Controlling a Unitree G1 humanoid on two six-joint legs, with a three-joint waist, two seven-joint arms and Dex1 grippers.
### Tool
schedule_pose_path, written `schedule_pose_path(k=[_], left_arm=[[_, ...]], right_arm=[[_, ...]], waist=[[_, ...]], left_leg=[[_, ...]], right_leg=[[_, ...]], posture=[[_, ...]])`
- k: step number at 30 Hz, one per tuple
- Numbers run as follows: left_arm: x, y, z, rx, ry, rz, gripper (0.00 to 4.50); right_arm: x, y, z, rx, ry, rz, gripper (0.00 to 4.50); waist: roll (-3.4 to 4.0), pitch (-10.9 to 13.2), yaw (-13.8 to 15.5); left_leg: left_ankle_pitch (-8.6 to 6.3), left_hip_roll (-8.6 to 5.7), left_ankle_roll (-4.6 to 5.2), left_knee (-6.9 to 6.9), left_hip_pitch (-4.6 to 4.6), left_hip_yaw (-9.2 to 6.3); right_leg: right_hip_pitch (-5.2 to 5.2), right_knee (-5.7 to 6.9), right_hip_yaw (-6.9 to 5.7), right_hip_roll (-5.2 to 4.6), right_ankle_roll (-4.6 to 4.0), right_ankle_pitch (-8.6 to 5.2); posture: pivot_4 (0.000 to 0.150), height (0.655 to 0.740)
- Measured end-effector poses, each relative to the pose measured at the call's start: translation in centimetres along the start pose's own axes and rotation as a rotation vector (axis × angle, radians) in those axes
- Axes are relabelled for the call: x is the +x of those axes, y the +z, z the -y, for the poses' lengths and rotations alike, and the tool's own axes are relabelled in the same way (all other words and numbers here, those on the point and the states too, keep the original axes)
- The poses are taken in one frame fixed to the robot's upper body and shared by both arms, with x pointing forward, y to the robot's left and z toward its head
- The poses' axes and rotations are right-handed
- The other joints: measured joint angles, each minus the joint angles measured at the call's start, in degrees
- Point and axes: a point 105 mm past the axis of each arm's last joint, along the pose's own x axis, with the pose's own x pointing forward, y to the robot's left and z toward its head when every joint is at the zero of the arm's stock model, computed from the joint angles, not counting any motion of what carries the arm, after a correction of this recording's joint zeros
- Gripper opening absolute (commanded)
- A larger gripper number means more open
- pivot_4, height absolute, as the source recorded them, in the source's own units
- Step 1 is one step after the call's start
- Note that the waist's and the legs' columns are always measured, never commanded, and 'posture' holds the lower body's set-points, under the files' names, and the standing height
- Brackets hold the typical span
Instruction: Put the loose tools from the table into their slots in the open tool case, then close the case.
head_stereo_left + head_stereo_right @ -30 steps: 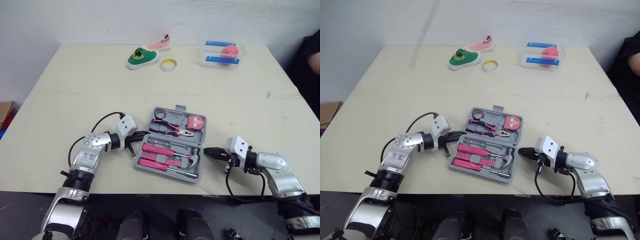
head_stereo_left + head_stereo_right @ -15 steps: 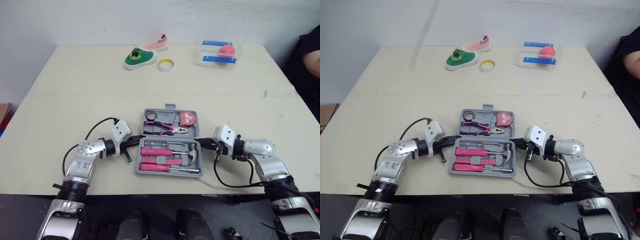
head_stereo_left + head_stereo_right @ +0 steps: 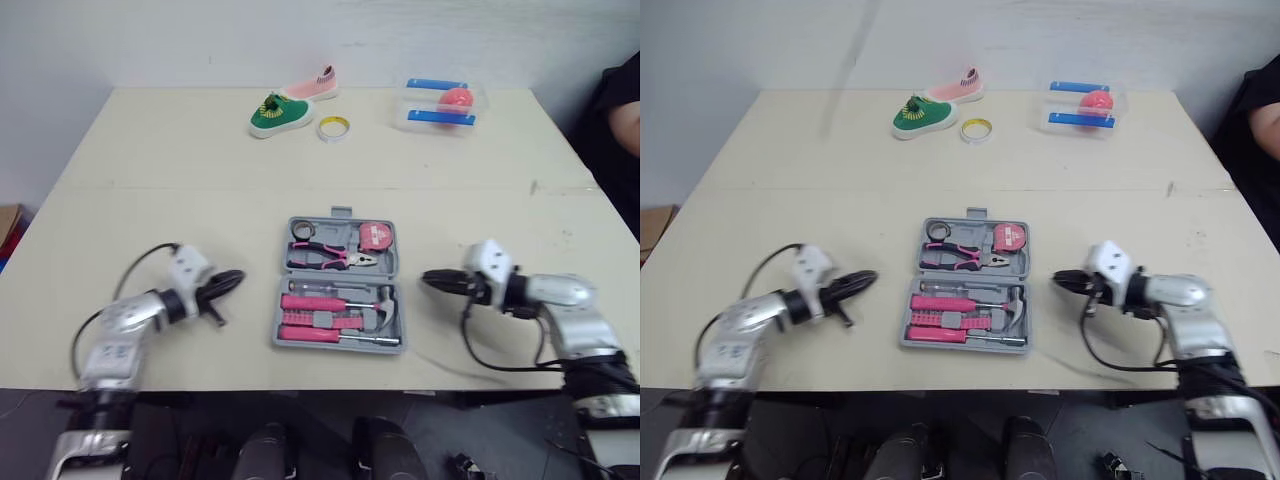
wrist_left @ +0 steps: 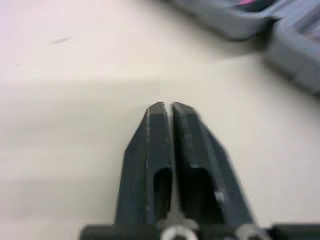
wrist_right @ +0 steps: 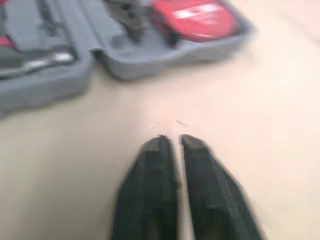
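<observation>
One tool case lay flat open on the table, near its front edge. Tools sat in its slots: pliers and tape measure in the far half, hammer and pink-handled drivers in the near half. I couldn't count those drivers. I saw no loose tool beside the case, so I judged loading done and only closing left.

Two end effectors flanked the case. The left end effector was left of it and the right end effector right of it. Both were low, pointing at it, pinched narrow and holding nothing, probably staged to fold one half over.

Well beyond the case were two shoes, a green shoe and a pink shoe. One roll of tape and one clear box were there too, parked out of the way.
</observation>
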Motion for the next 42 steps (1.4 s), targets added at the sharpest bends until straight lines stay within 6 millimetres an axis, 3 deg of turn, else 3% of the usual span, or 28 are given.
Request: schedule_pose_path(k=[1,5,6,10,15,21,27,34,39,42], left_arm=[[-1.6,0.6,-0.7,0.022,0.047,0.043,2.13],[-7.1,-1.1,-3.7,-0.005,0.248,0.006,3.93],[-8.1,-1.0,-4.3,-0.007,0.296,0.017,4.44],[-11.2,-0.8,-5.6,-0.015,0.429,0.047,4.48],[-10.9,0.2,-5.1,-0.030,0.419,0.073,4.48],[-6.0,4.3,-3.6,-0.051,0.269,0.108,4.48],[-0.7,8.8,-0.4,-0.061,0.049,0.042,4.48],[3.0,8.4,2.0,-0.182,-0.056,-0.181,4.48],[6.1,9.4,2.6,-0.263,-0.009,-0.221,4.48],[7.4,8.6,2.8,-0.292,0.028,-0.249,4.48]], right_arm=[[-1.5,-0.1,0.0,-0.015,-0.040,0.035,2.39],[-6.7,-2.6,0.3,0.047,-0.192,0.009,4.36],[-8.0,-2.8,0.5,0.068,-0.243,0.018,4.50],[-11.5,-3.8,0.4,0.113,-0.373,0.020,4.50],[-12.5,-3.7,0.6,0.152,-0.455,0.049,4.50],[-8.8,-0.2,0.9,0.264,-0.381,0.189,4.50],[-4.1,2.8,2.0,0.433,-0.306,0.030,4.50],[1.2,6.6,0.3,0.583,-0.109,-0.127,4.50],[4.4,7.5,-0.9,0.709,-0.075,-0.287,4.50],[5.4,7.8,-1.2,0.744,-0.077,-0.339,4.50]], waist=[[0.00,0.00,0.16],[0.00,0.00,0.16],[0.00,0.01,0.16],[0.00,0.01,0.11],[0.00,0.01,0.00],[0.01,0.01,0.10],[0.01,0.01,0.06],[-0.03,0.03,0.16],[-0.06,0.05,0.50],[-0.06,0.04,0.87]], left_leg=[[-0.10,0.00,-0.04,0.01,0.02,-0.04],[-0.34,0.01,-0.33,-0.16,0.03,-0.02],[-0.35,0.01,-0.33,-0.17,0.03,-0.02],[-0.37,0.02,-0.32,-0.18,0.10,0.00],[-0.43,0.09,-0.18,-0.28,0.18,0.00],[-0.07,0.03,-0.56,-0.55,0.17,0.03],[0.00,-0.01,-0.55,-0.58,0.09,0.05],[0.30,0.00,-0.25,-0.64,-0.15,0.10],[0.42,-0.09,-0.08,-0.05,-0.92,0.09],[0.42,-0.09,-0.07,0.04,-0.93,0.11]], right_leg=[[0.10,-0.13,0.03,-0.03,0.01,0.01],[0.09,-0.35,0.08,0.01,0.01,0.01],[0.09,-0.36,0.08,0.01,0.01,0.01],[0.12,-0.35,0.15,0.01,0.02,0.01],[0.09,-0.31,0.26,0.03,-0.01,0.04],[-0.02,-0.27,0.28,0.03,-0.03,0.05],[-0.12,-0.27,0.30,0.07,-0.04,0.05],[-0.38,-0.02,0.26,0.22,-0.07,0.03],[-0.97,0.36,0.22,0.37,0.00,0.06],[-0.97,0.39,0.10,0.46,0.03,0.08]], posture=[[0.150,0.7400],[0.150,0.7400],[0.150,0.7400],[0.150,0.7400],[0.150,0.7400],[0.150,0.7400],[0.150,0.7400],[0.150,0.7400],[0.150,0.7400],[0.150,0.7400]])
